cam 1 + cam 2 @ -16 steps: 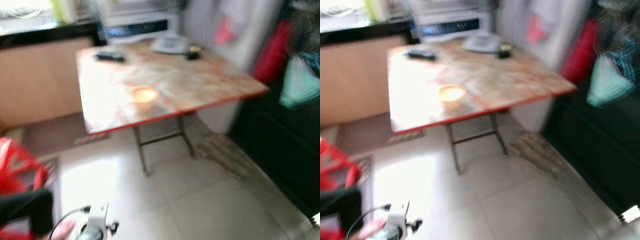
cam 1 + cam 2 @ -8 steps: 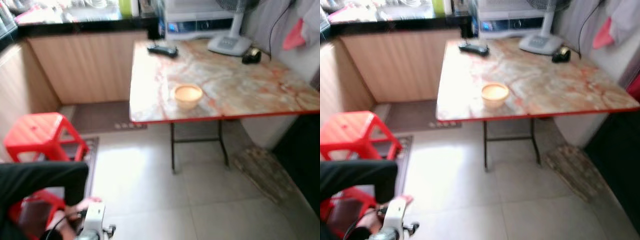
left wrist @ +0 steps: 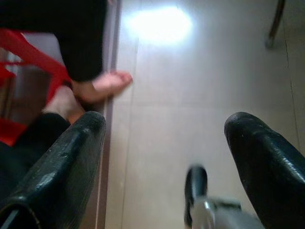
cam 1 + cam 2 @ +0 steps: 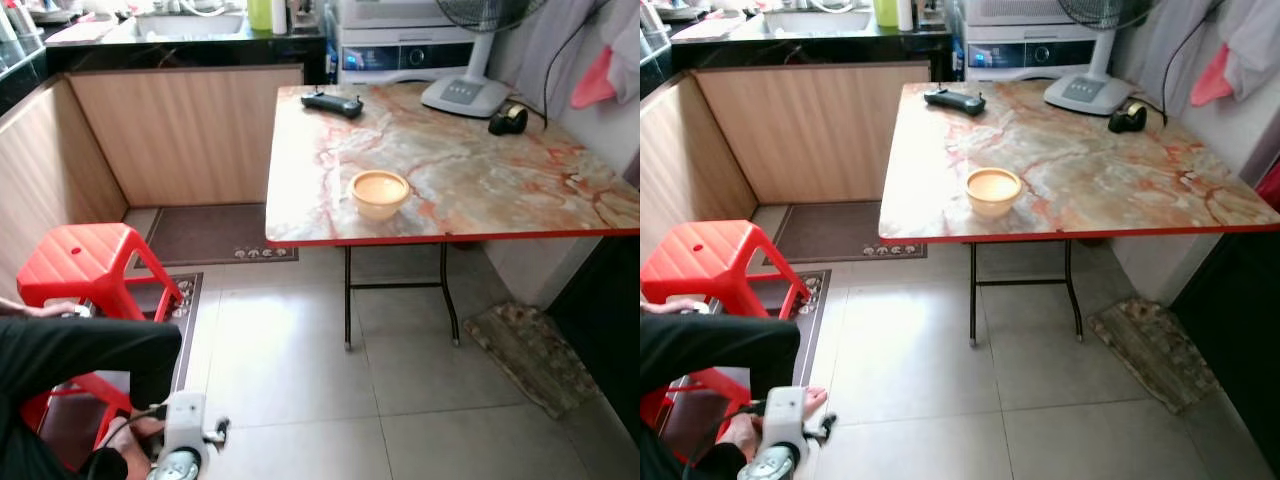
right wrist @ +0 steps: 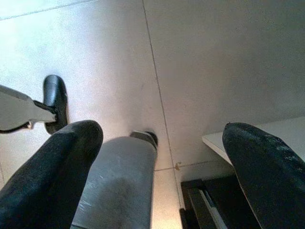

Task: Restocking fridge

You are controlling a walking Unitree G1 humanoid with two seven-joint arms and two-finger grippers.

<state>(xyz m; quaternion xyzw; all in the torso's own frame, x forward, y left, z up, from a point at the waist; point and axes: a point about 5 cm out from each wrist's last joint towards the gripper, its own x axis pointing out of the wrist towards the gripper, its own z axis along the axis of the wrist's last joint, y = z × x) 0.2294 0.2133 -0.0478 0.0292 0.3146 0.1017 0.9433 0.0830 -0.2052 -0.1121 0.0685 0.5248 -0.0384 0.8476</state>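
Bowl (image 4: 379, 192) on table (image 4: 480, 170), well beyond both idle claws.

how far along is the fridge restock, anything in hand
Nothing restocked can be seen from here. Both grippers hang open and hold nothing over the floor tiles: left gripper, right gripper. A bowl sits on the marble-top table, with a remote at its far edge. This fits either fetching items or being finished.

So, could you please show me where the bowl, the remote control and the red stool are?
bowl (image 4: 379, 193), left eye view, on its front wall.
remote control (image 4: 332, 102), left eye view, on its middle.
red stool (image 4: 83, 257), left eye view, on its seat.
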